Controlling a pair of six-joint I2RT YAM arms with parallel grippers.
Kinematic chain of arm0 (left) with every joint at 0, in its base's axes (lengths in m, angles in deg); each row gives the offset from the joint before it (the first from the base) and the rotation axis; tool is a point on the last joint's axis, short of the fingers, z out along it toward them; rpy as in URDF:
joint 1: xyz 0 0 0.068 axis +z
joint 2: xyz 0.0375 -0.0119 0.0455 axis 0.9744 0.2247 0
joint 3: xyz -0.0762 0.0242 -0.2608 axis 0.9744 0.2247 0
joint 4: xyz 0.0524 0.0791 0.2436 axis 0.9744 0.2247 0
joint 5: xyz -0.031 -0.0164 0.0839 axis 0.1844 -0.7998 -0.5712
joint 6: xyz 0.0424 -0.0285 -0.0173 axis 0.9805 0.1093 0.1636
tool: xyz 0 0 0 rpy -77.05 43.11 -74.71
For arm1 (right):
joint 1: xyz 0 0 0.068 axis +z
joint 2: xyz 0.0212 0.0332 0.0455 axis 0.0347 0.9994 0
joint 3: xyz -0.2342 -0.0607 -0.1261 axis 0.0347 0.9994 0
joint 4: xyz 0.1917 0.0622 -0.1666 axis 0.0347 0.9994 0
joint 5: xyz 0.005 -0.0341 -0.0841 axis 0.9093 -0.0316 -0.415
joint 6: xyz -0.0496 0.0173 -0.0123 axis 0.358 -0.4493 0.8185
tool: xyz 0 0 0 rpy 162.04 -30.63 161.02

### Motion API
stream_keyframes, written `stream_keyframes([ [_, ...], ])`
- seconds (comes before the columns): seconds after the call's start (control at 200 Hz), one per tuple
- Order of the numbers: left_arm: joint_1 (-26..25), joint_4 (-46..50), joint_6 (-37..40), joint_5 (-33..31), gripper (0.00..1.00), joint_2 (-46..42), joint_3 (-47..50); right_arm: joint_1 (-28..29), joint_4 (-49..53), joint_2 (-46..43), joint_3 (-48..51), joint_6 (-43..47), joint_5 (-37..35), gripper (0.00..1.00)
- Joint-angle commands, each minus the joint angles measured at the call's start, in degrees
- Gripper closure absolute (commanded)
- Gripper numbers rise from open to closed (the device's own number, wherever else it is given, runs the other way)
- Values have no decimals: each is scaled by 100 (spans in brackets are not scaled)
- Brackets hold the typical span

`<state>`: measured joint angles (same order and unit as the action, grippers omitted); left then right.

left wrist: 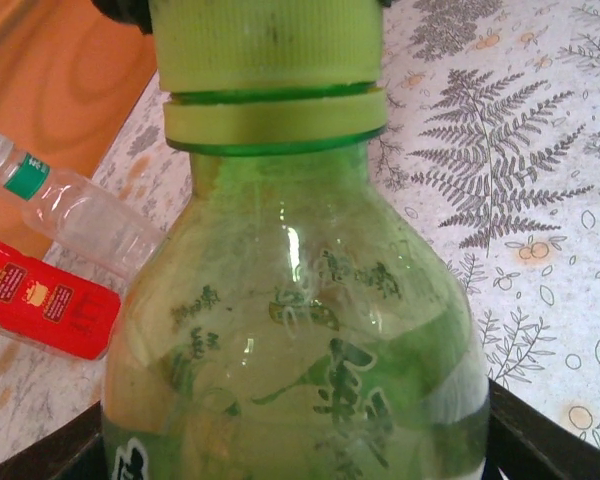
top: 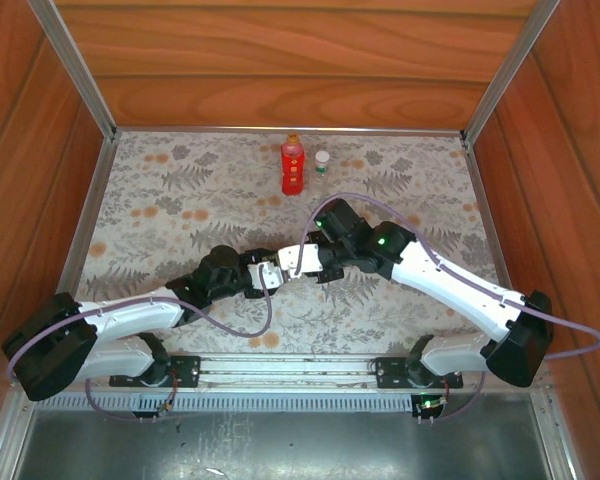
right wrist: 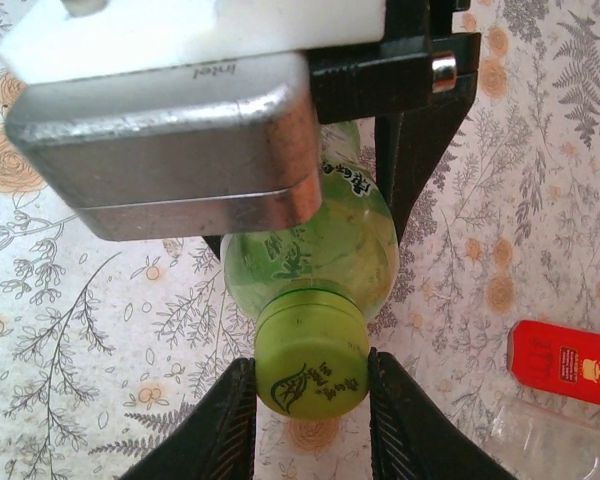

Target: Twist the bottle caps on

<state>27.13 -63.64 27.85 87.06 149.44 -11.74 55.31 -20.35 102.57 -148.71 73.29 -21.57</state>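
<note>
Pinching the yellow-green cap (right wrist: 312,355) from both sides, the right gripper (right wrist: 310,400) has its two dark fingers (right wrist: 225,425) pressed against the cap's ribbed wall. The cap sits on the neck of the green bottle (left wrist: 300,330), right above the collar ring. And the left gripper (left wrist: 300,450) has the body of that bottle clamped, jaws tight on either flank, dark fingers (left wrist: 550,435) showing at the lower corners of its wrist view. From above, the two arms meet nose to nose over the middle of the fern-print tablecloth (top: 430,200), with the bottle caught between them. Away at the far edge, the red bottle (top: 293,165) stands upright with an orange cap (top: 293,139) on top, and the clear bottle (top: 322,170) stands just beside it on the right, carrying a white cap (top: 322,156).
</note>
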Motion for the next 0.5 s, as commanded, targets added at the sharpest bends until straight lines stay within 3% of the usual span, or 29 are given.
stream_keyframes([
  [0.0, -29, -97, 56, 142, 35, -61, 7, 49, -320, -99, 216, -383, 90, 75],
  [0.105, -33, -101, 55, 146, 35, -89, 18, 49, -444, -153, 380, -303, 191, 63],
  [0.265, -28, -101, 51, 146, 35, -103, 14, 47, -386, -68, 334, -194, 181, 61],
  [0.495, -29, -91, 51, 123, 35, -108, 16, 41, -209, -81, 231, -242, 146, 78],
])
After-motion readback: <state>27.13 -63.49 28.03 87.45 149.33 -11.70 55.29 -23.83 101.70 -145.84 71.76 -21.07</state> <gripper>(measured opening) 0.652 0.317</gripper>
